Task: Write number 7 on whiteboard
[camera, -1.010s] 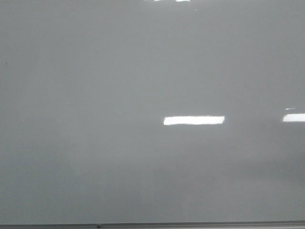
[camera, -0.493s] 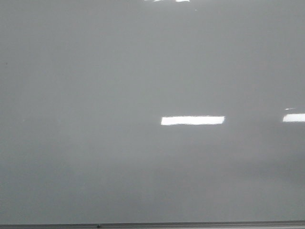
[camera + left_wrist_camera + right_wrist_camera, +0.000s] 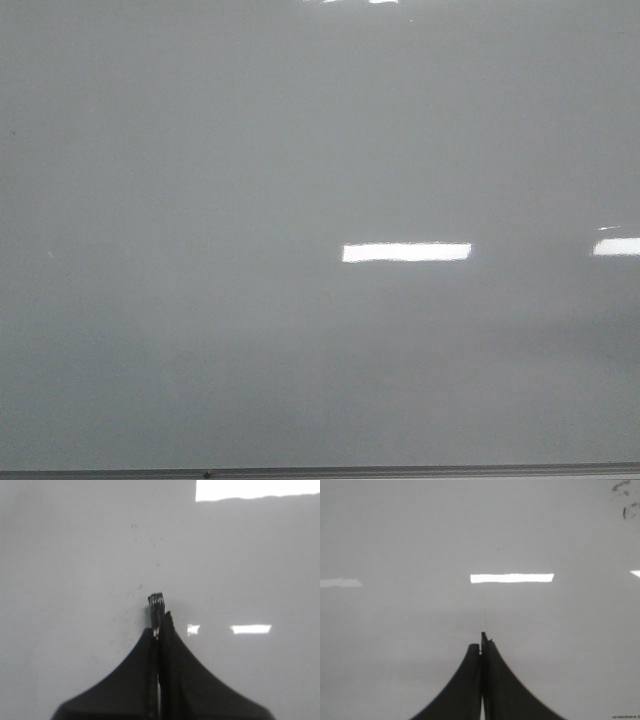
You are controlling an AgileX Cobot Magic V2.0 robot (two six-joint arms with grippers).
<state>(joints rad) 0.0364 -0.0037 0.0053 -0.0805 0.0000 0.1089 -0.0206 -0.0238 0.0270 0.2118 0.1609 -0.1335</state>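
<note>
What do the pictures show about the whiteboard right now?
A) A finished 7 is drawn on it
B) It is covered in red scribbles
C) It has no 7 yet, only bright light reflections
C: in the front view the whiteboard carries no marker strokes, just white reflections, while the left gripper is shut on a dark marker.

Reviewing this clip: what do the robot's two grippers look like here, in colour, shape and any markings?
Both show only in the wrist views. The left gripper and the right gripper each have two matte black fingers, broad at the base and curving to a narrow point. No cables, labels or markings show on them. Neither arm appears in the front view, only the pale grey whiteboard.
</note>
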